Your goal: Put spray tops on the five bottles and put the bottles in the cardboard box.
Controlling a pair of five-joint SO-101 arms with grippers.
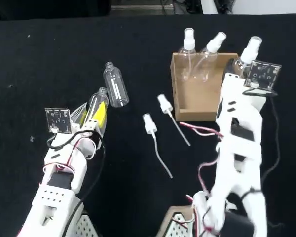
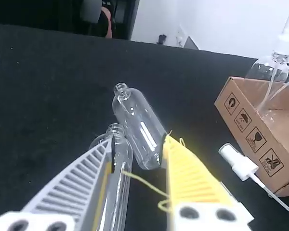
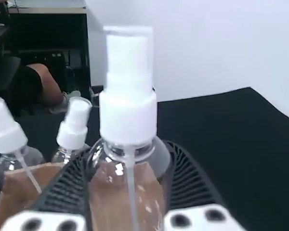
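- on the table (image 1: 39, 59), the cardboard box (image 1: 176, 84) holds two capped bottles (image 1: 188, 49); three are still outside.
- right gripper (image 3: 127, 161) clamps a third capped bottle (image 1: 250, 49) just beside the box wall.
- left gripper (image 2: 137, 140) holds a bare bottle (image 2: 116, 154); a second bare bottle (image 1: 115, 86) touches it.
- two loose spray tops (image 1: 149, 123) are left to fit; the high view shows both, the left wrist view one.

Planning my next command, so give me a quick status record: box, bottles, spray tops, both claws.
in cardboard box: two capped bottles
right claw: shut on a third capped bottle, at the box's right wall
left claw: shut on an uncapped bottle
other uncapped bottle: lying beside it, free
loose spray tops: two, on the table beside the box
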